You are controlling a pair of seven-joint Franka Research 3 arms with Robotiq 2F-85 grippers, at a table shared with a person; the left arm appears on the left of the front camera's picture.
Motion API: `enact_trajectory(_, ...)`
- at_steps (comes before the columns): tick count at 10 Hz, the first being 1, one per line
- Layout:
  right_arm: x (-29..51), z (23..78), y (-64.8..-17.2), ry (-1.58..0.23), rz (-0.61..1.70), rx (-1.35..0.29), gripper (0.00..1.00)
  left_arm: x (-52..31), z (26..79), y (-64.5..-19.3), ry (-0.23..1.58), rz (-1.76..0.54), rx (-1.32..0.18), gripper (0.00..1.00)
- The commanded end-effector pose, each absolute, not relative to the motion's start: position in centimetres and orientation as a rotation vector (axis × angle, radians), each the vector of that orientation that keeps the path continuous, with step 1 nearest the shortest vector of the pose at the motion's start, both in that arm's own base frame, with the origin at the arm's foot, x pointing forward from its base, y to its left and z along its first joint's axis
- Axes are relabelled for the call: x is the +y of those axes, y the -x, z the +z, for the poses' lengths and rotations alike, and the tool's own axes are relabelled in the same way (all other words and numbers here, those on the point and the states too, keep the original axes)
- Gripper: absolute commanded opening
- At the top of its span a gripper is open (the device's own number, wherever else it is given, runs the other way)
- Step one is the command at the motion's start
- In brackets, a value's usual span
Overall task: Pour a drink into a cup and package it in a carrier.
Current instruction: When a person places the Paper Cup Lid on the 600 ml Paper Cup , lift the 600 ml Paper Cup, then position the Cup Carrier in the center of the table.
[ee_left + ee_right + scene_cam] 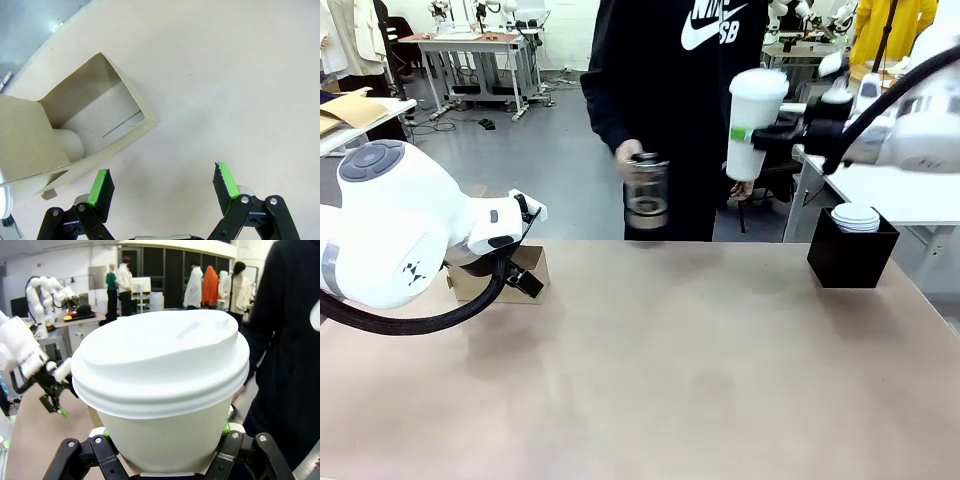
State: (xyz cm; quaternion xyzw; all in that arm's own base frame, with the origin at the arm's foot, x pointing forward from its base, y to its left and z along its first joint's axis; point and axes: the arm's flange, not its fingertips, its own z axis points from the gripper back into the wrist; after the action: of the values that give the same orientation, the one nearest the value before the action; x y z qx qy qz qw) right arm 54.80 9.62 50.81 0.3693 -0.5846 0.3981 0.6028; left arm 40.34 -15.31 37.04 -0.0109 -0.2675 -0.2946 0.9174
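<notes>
Holding the cup (756, 100) aloft at the far right of the scene, the right gripper (760, 134) pinches the cup's lower wall between its fingers. The cup is upright, capped with a white lid, and hangs well above the tabletop (670, 370). In the right wrist view the cup (160, 390) rises between the two green-padded fingers (106, 434), which press against its sides.

Beyond the far edge of the tabletop stands a person in a dark top. One hand (630, 155) grips a clear bottle (646, 192) from above. The bottle is blurred, and its contents cannot be read with certainty.

At the left, the carrier (535, 265) sits on the tabletop, partly hidden behind the left arm. In the left wrist view the left gripper (162, 182) hovers over bare tabletop with its fingers spread wide and nothing between them. The carrier (75, 130) lies just beside one finger, apart from it. A pale rounded shape shows inside the carrier's opening, and its identity cannot be told.

At the right, a black box (850, 258) rests on the tabletop with a stack of white lids (856, 216) on top.
</notes>
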Motion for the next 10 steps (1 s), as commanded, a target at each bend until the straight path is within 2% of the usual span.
enact_trajectory(1,9.9,54.7,-53.9,-0.881,0.941,-1.336,0.80,-15.2,37.0,-40.3,0.025,-0.604,-0.550,1.00)
enact_trajectory(3,10.4,56.2,-54.3,-0.910,0.915,-1.343,0.80,-15.2,37.0,-40.3,0.025,-0.604,-0.550,1.00)
enact_trajectory(4,9.9,55.6,-53.3,-0.864,0.947,-1.364,0.80,-15.2,37.0,-40.3,0.025,-0.604,-0.550,1.00)
enact_trajectory(10,9.9,55.6,-53.3,-0.864,0.947,-1.364,0.80,-15.2,37.0,-40.3,0.025,-0.604,-0.550,1.00)
